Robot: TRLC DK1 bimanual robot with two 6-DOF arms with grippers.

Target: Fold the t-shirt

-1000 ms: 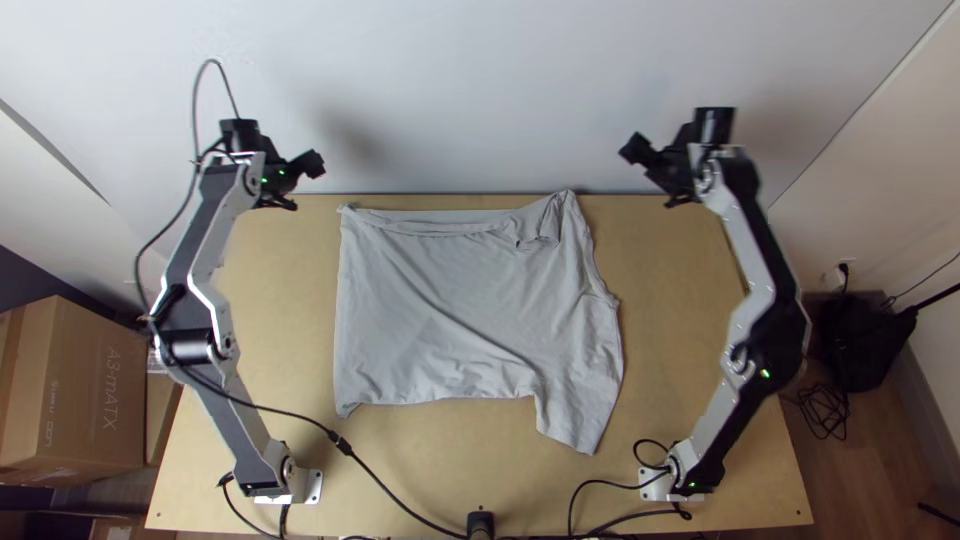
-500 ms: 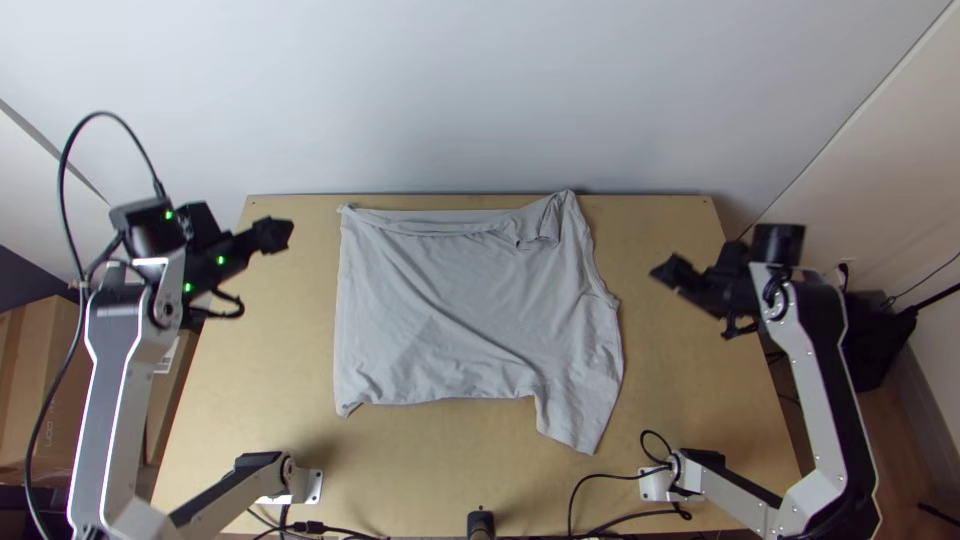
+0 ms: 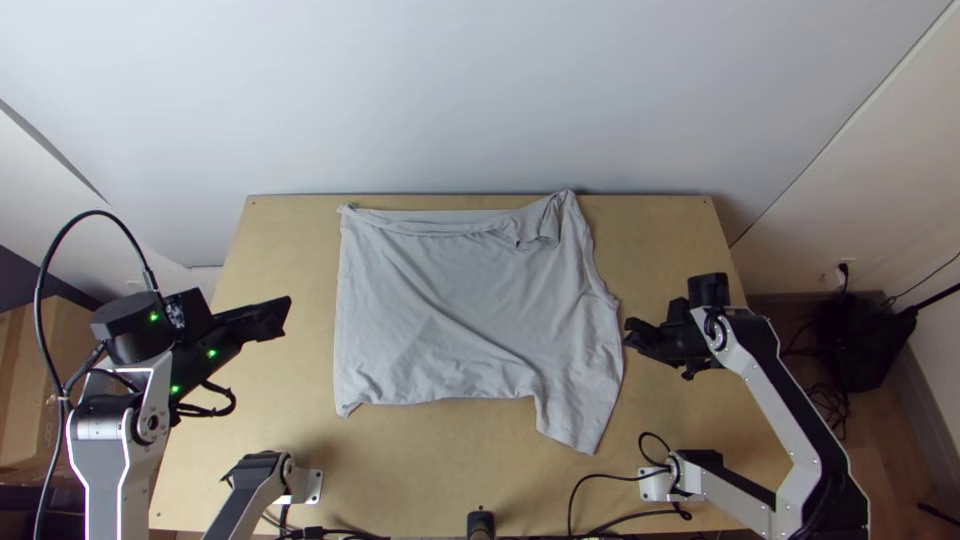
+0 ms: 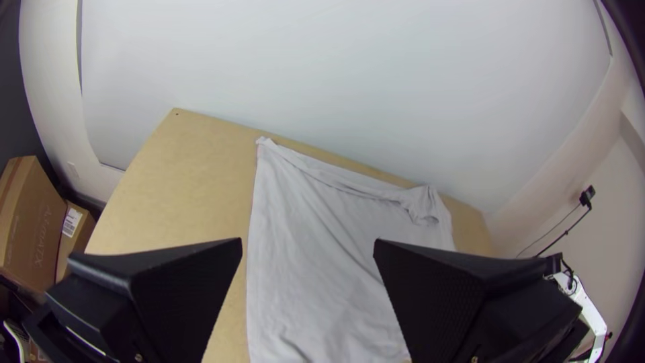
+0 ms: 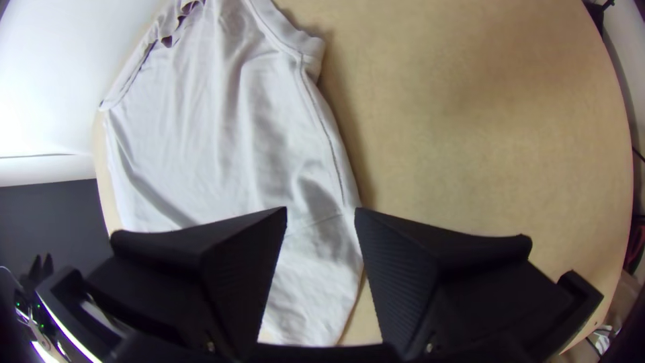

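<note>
Side lanes on the counter (image 3: 285, 245) are bare, left and right of the t-shirt (image 3: 470, 310). Left pincer (image 3: 282, 318) hangs over the left one; right pincer (image 3: 634, 334) blocks part of the right, near the shirt edge. Near side: room between shirt and arm bases, but watch the black cable (image 3: 585, 482) by the right base and the black post (image 3: 480, 522) mid-edge. Far side tight: wall (image 3: 480, 100) right behind.
</note>
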